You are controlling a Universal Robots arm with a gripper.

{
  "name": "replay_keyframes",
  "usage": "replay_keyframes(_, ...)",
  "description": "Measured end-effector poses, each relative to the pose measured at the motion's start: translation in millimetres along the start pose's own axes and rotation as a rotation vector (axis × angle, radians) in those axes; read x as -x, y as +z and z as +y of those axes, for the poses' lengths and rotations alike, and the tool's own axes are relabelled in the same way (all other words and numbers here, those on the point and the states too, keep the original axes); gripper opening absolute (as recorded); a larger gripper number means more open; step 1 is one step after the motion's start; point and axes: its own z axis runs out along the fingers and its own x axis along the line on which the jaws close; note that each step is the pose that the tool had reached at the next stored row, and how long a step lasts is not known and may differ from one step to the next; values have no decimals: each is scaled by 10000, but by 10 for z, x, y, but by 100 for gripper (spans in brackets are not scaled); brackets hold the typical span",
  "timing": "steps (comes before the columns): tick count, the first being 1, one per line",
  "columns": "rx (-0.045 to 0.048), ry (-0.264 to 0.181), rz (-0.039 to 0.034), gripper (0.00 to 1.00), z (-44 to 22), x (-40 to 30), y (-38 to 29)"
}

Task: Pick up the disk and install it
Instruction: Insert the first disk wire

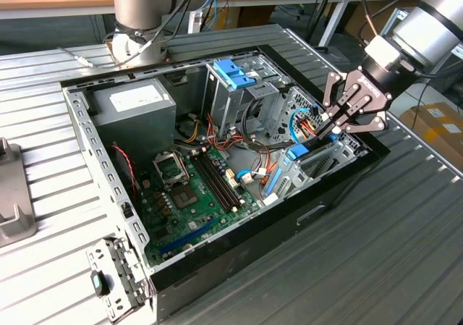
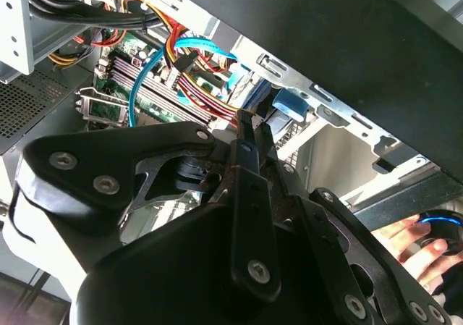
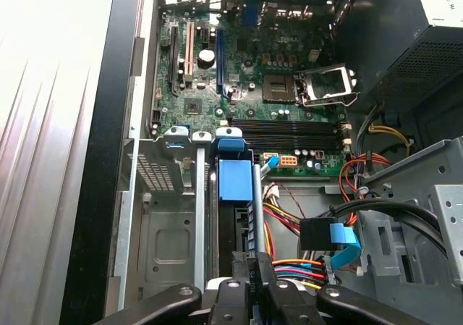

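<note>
The disk stands on edge in a narrow metal bay at the exterior view's right end of the open computer case. Its light-blue carrier faces up between grey bay walls. My gripper reaches down into the case from the right, its black fingers drawn together on the disk's upper edge. In the first wrist view the fingertips pinch a thin grey strip of the disk just behind the blue part. In the second wrist view the gripper points at the blue carrier.
A tall drive cage with a blue-handled carrier stands beside the bay. Bundled coloured cables lie close to my fingers. The motherboard and power supply fill the rest. A person's hand rests outside the case.
</note>
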Motion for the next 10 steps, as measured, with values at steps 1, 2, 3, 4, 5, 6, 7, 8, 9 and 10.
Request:
replay_keyframes(1,2,0,1,17,-1,-1,1)
replay_keyframes(2,2,2,6,23,0,-1,-1)
replay_keyframes(3,1,5,12,23,2,0,-4)
replay_keyframes(4,2,7,18,29,3,-1,-7)
replay_keyframes(5,2,7,18,29,3,-1,-7)
replay_keyframes(6,2,7,17,29,3,-1,-6)
replay_keyframes(7,1,7,17,29,4,0,-9)
replay_keyframes(8,1,6,16,29,6,0,-15)
replay_keyframes(9,1,6,12,29,10,2,-26)
replay_keyframes(10,2,7,17,29,21,5,-55)
